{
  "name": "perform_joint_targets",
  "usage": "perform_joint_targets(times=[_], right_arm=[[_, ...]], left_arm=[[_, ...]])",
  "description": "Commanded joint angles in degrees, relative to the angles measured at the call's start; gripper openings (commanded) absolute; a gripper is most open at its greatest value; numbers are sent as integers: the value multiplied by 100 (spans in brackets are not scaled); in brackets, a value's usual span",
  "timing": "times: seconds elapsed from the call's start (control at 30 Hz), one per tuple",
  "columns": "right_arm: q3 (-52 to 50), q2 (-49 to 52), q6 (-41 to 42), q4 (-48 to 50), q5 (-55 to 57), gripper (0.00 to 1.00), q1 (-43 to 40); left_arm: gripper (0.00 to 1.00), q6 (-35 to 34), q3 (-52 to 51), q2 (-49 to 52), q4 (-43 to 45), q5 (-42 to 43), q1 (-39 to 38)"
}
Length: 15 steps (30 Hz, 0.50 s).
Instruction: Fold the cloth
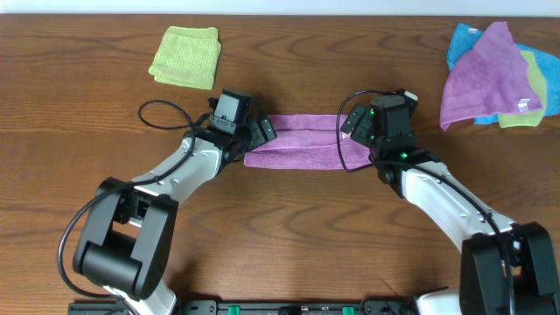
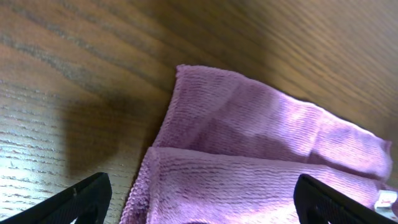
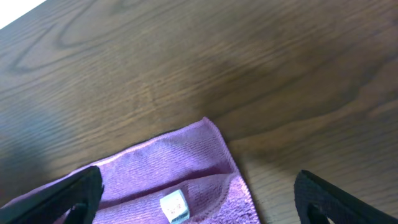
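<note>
Lying folded at centre of the table (image 1: pixel 87 79), the orchid cloth (image 1: pixel 302 143) had the left gripper (image 1: pixel 262 131) at 9 o'clock and the right gripper (image 1: pixel 348 122) at 3 o'clock, both jaws wide and empty. Risk: a low finger could snag the top layer on withdrawal and unfold it.

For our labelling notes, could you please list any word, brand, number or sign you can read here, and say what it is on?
No text can be read in any view.
Cloth tag, white, at a corner of the cloth: any print is too blurred to read.
Pile tag, white, on the towel pile: too small to read.
</note>
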Motion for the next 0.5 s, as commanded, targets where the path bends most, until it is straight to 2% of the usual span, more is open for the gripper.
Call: perform_joint_targets(times=[0.0, 0.07, 0.2, 0.47], right_arm=[[79, 66, -26, 24, 234, 99, -39], [85, 52, -26, 28, 131, 99, -39], [164, -282, -24, -37, -841, 99, -28], [188, -535, 752, -1080, -2472, 99, -24]], left_arm=[[95, -162, 81, 66, 66, -74, 37], [95, -162, 101, 22, 114, 192, 48], [95, -162, 286, -258, -26, 1126, 85], [95, -280, 522, -833, -1381, 1414, 83]])
